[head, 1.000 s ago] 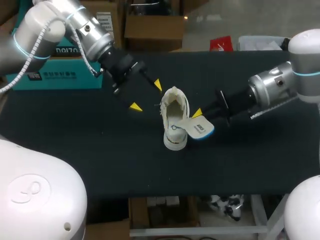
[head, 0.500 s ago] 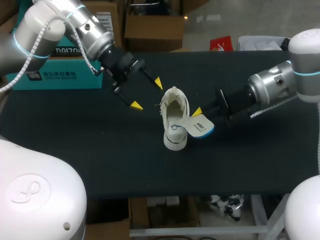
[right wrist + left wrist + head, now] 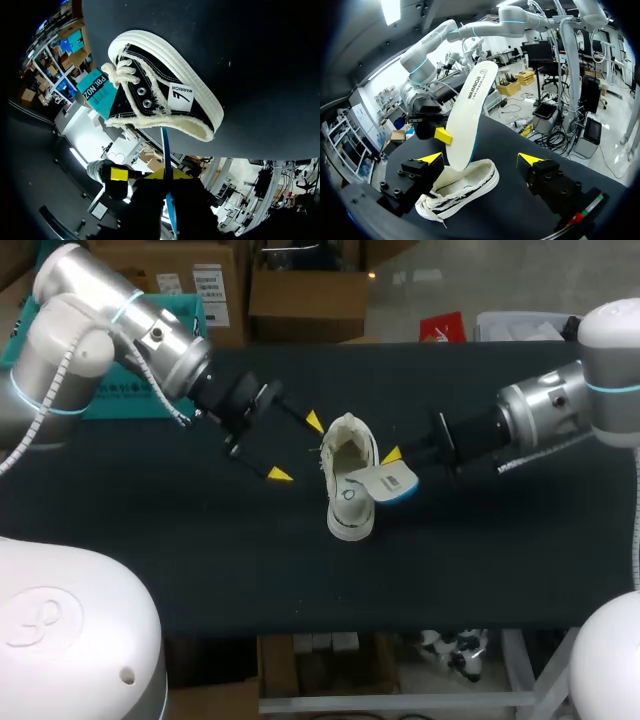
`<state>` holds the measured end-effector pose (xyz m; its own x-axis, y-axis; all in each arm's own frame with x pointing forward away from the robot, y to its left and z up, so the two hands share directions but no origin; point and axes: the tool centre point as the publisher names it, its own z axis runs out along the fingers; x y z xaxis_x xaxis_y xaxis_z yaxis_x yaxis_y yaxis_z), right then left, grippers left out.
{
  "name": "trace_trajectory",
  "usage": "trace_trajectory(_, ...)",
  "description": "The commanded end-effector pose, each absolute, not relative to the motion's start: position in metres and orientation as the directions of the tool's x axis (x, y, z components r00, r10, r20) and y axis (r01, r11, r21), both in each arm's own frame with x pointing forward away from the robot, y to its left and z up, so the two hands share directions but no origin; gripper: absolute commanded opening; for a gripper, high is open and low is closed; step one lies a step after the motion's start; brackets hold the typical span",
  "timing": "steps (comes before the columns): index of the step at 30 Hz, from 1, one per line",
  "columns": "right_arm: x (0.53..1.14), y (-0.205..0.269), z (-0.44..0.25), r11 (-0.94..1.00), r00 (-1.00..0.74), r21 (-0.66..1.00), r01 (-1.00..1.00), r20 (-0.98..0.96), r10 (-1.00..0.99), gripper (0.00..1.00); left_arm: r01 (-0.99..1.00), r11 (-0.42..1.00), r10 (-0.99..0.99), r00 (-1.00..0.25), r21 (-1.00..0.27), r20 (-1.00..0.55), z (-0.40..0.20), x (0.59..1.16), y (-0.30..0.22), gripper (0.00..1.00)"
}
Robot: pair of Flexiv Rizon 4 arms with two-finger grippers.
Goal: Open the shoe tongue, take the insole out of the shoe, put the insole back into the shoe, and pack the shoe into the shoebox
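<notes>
Insole out of the shoe and held at its mouth; return and packing are judged to remain.

The shoe (image 3: 348, 485) is seen upright near the middle of the table (image 3: 500, 560), its tongue opened. The insole (image 3: 385, 483) is gripped edge-on between the closed fingers of the right gripper (image 3: 167, 175), with its lower end at the shoe's opening. The left gripper (image 3: 297, 447) is held just beside the shoe, jaws spread wide around nothing. The shoebox (image 3: 130, 390) is set well apart at the table's far left; nothing is packed yet.
</notes>
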<state>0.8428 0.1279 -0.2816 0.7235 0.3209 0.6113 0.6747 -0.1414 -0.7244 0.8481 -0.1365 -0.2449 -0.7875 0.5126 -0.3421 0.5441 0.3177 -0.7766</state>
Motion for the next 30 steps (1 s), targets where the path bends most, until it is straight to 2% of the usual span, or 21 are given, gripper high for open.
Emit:
trace_trajectory(1,0.841,0.127,-0.280,-0.147,0.724,-0.723,0.675,0.610,0.321,0.00,0.548,0.330,0.428,-0.813,-0.768,-0.396,-0.244,0.840,-0.135,1.00)
trace_trajectory(8,0.845,0.132,-0.285,-0.161,0.746,-0.741,0.651,0.586,0.317,0.00,0.556,0.333,0.432,-0.808,-0.761,-0.401,-0.246,0.837,-0.138,1.00)
trace_trajectory(15,0.839,0.135,-0.295,-0.182,0.769,-0.748,0.639,0.620,0.155,0.00,0.603,0.328,0.408,-0.784,-0.727,-0.467,-0.259,0.825,-0.148,1.00)
trace_trajectory(22,0.823,0.142,-0.296,-0.208,0.757,-0.733,0.648,0.648,0.076,0.00,0.634,0.308,0.393,-0.764,-0.709,-0.512,-0.266,0.828,-0.160,1.00)
trace_trajectory(30,0.817,0.150,-0.298,-0.238,0.750,-0.728,0.643,0.661,0.006,0.00,0.660,0.289,0.407,-0.741,-0.694,-0.535,-0.280,0.835,-0.181,0.73)
